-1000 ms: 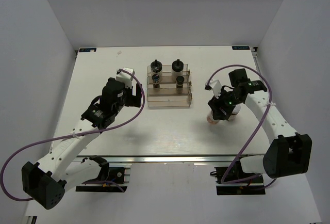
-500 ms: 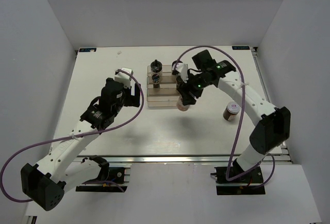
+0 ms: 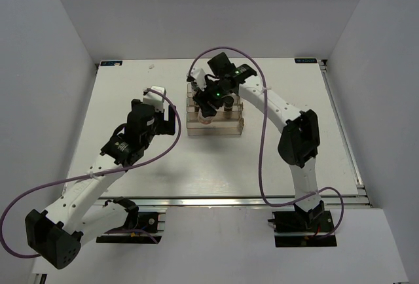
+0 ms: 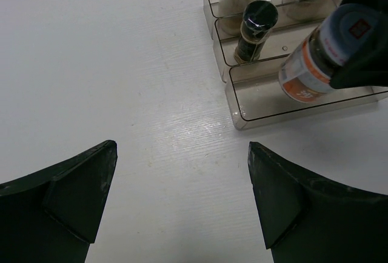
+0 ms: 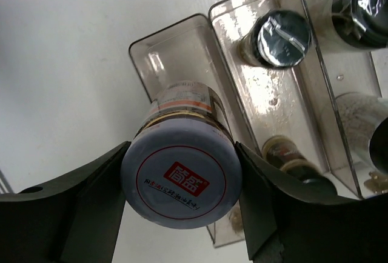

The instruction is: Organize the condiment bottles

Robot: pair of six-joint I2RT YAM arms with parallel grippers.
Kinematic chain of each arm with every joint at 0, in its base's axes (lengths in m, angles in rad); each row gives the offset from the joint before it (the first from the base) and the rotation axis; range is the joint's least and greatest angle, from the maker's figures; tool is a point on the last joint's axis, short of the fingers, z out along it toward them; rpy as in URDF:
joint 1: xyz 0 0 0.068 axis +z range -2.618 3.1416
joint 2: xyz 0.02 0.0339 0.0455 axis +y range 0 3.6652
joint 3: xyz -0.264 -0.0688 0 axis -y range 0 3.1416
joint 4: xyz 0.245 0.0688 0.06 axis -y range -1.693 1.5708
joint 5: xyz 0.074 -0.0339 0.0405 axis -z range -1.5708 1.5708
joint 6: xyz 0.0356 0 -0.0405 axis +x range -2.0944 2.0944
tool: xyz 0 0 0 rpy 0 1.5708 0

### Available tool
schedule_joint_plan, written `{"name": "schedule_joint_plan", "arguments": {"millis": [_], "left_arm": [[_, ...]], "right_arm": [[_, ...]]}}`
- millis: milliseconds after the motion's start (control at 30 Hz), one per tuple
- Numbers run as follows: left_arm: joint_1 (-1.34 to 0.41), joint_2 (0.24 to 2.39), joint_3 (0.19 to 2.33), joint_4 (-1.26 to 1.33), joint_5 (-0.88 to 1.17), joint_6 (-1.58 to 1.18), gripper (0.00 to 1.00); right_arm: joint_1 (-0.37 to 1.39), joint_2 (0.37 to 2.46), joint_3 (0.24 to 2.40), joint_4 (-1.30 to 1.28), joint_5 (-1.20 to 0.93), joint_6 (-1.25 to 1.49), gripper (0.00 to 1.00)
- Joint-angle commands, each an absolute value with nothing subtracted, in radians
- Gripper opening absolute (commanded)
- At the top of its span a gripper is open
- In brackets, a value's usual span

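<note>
My right gripper (image 3: pixel 207 107) is shut on the brownish jar (image 5: pixel 180 181), fingers on its red-marked white lid. It holds the jar tilted over the left end of the front step of the clear stepped rack (image 3: pixel 222 127). The jar also shows in the left wrist view (image 4: pixel 315 63). A dark jar with a black cap (image 5: pixel 282 29) and a second dark jar (image 5: pixel 291 157) stand on the middle step. Two pale jars (image 5: pixel 357 8) (image 5: pixel 364 123) stand on the back step. My left gripper (image 4: pixel 182 146) is open and empty over bare table, left of the rack (image 4: pixel 242 102).
The right arm (image 3: pixel 275 104) stretches from the right side across the rack. The left arm (image 3: pixel 131 141) lies over the left half of the white table (image 3: pixel 131 88). Grey walls stand around the table.
My right gripper has carried the brownish jar from the table's right side leftward to the rack's left front. Another jar seen earlier at the right is now behind the arm. The left arm has barely moved.
</note>
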State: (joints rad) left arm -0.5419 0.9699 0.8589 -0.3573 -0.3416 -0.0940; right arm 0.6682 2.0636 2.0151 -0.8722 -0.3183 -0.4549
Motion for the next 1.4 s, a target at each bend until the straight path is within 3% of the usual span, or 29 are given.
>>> {"name": "schedule_joint_plan", "arguments": {"millis": [0,1033,1067,1367], "left_arm": [[-0.545,0.936,0.856,-0.339,-0.374,-0.087,0.98],[-0.545,0.928,0.856,-0.336,-0.356,-0.081,0.98],[-0.545,0.928,0.856,-0.336,-0.356,-0.083,0.98],[-0.545,0.928,0.856,-0.336,-0.356,-0.081,0.98]], "right_arm": [[0.676,2.083,2.126,-0.799,-0.314,-0.416,0.0],[0.75,2.2,2.043,-0.675,-0.233,-0.391,0.0],[0.753,2.204,2.039,-0.675,-0.232,-0.39,0.02],[0.764,2.212,2.013,-0.652,-0.204,-0.374,0.48]]}}
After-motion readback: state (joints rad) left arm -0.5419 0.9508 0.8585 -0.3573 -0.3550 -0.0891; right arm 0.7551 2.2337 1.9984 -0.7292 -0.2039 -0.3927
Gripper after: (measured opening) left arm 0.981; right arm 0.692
